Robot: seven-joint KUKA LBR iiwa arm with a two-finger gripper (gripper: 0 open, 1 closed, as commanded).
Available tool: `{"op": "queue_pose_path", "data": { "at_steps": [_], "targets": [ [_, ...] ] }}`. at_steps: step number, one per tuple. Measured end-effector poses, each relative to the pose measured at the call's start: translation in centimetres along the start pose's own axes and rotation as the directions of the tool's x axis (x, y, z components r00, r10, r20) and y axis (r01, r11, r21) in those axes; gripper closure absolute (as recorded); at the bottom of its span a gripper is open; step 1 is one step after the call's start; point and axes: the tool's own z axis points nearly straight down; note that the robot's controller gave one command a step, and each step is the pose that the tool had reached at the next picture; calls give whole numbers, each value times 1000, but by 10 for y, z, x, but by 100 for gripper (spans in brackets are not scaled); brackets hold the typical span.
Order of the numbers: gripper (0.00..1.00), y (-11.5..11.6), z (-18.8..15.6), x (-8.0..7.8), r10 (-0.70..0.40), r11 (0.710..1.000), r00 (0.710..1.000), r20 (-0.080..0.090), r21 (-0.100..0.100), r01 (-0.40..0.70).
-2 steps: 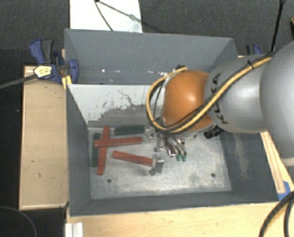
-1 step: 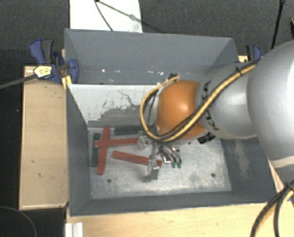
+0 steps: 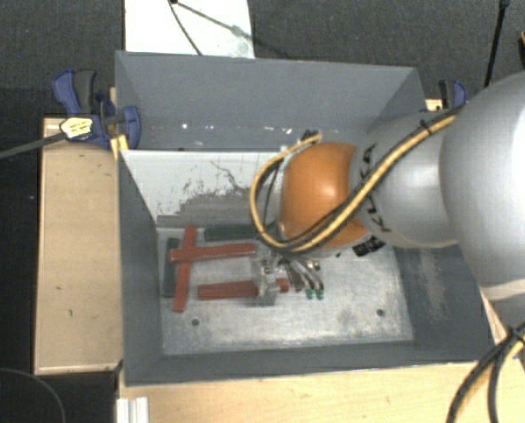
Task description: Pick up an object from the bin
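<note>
Three red rectangular bars lie on the left half of the grey metal bin. Furthest left we see a dark green bar along the wall, just beside an upright red bar. A crossing red bar meets the upright one near its top and points right, with a second dark bar just above it. Lower down lies the third red bar, and the gripper sits at its right end; we cannot tell whether the gripper is clamped on it or released. Rightmost hangs the orange wrist cover.
</note>
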Motion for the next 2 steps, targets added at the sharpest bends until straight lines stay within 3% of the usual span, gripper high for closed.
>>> {"op": "queue_pose_path", "data": {
  "at_steps": [1,2],
  "targets": [
    [100,4,-151,10,-31,1000,999,11,0,31],
    [100,-14,-147,6,-290,957,957,7,2,290]
  ]
}}
